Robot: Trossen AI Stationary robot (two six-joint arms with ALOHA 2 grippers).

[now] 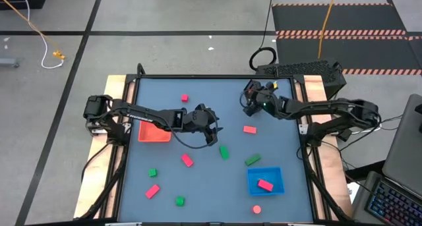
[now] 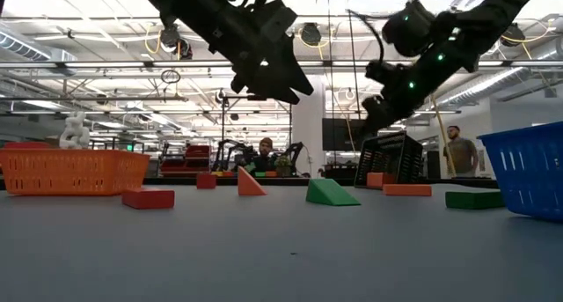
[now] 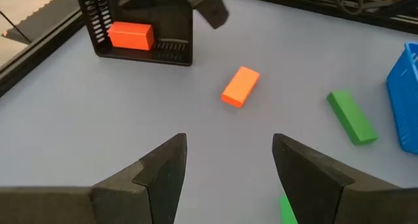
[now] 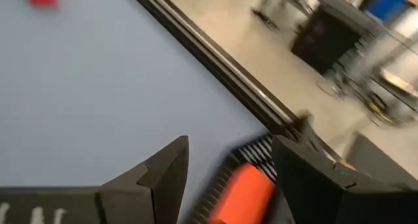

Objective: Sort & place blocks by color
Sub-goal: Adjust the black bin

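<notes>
My left gripper hovers open over the table's middle with nothing between its fingers. Ahead of it lie an orange-pink block and a green bar. My right gripper grips the wall of the black tray at the table's far right. An orange block lies in that tray below its fingers. Other pink, red and green blocks lie scattered flat on the table, among them a pink one and a green one.
The orange-red tray sits under the left arm at the table's left. The blue tray, near right, holds a pink block. A red block lies near the far edge. People show in the room beyond the table.
</notes>
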